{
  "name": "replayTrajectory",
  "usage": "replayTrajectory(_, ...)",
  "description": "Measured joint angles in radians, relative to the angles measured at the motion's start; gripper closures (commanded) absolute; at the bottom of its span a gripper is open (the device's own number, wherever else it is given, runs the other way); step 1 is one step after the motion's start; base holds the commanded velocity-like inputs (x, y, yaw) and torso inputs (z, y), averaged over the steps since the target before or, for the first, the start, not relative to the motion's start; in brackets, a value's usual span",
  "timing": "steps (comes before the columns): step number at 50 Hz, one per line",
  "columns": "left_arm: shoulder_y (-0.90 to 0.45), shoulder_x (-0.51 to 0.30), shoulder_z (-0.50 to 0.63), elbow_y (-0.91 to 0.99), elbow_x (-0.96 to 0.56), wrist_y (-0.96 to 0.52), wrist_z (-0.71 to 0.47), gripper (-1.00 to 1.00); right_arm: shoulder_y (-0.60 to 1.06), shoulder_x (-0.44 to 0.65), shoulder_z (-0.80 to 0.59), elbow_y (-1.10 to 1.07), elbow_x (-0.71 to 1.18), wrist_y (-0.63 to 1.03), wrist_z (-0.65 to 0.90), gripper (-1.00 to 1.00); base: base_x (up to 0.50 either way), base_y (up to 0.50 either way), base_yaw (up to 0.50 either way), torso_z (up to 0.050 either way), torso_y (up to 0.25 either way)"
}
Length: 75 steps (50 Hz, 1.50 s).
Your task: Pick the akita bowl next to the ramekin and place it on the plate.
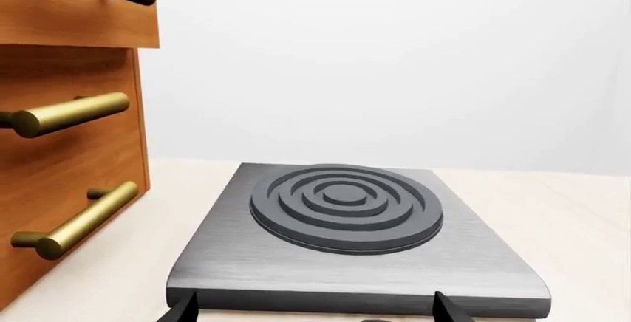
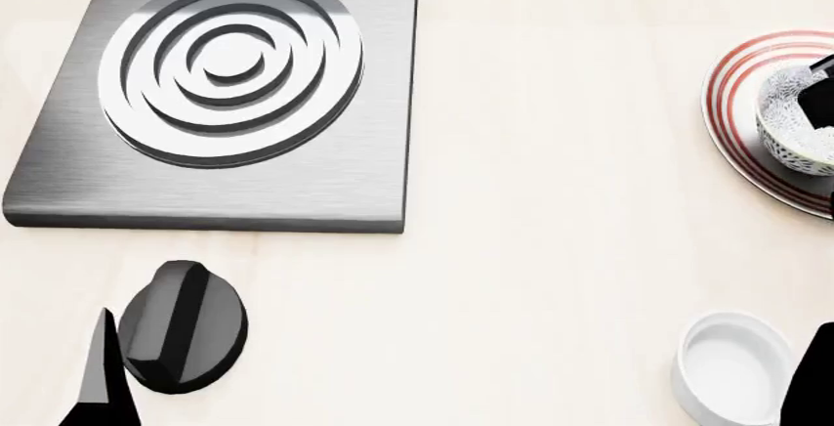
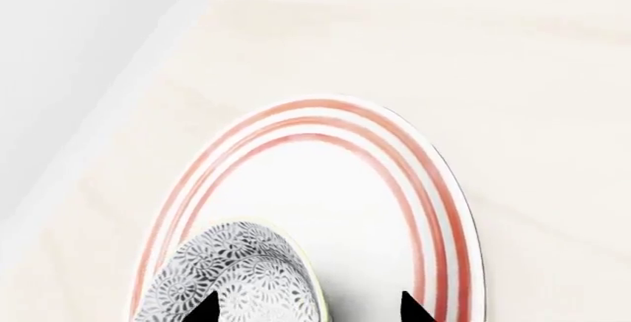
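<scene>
Pale wooden worktop carries the plate, and the akita bowl sits on it near one rim. The right gripper has its fingers spread wide, one tip over the bowl. The ramekin stands well apart. Only the left gripper's tips show, set wide before the hotplate.

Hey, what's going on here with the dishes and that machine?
The robot's right end effector is over a white plate with red rings, where a small grey-and-white floral-patterned bowl now sits. It is not gripping the bowl. A plain white ramekin stands nearer the robot. The left end effector hangs idle before a grey metal hob plate, beside a black knob.
</scene>
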Motion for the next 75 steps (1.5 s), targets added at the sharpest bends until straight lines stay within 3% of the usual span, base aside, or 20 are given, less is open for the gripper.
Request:
replayTrajectory(29,0.0,-0.003,0.007,-0.009,0.002,0.01,-0.002,-1.0,0.045,-0.04,-0.178,-0.015,-0.07,-0.066,-0.098,-1.0,0.0,0.0,0.0,0.0,0.0)
replayTrajectory(52,-0.004,-0.006,0.008,-0.013,-0.004,0.009,-0.006,-1.0,-0.23,-0.248,-0.318,-0.76,-0.129,0.24,-0.247,-1.0,0.0,0.0,0.0,0.0,0.0)
replayTrajectory(75,-0.003,-0.009,0.013,-0.017,-0.004,0.017,-0.008,-1.0,-0.55,-0.342,-0.425,-1.187,-0.078,0.284,-0.302,-1.0,0.0,0.0,0.0,0.0,0.0)
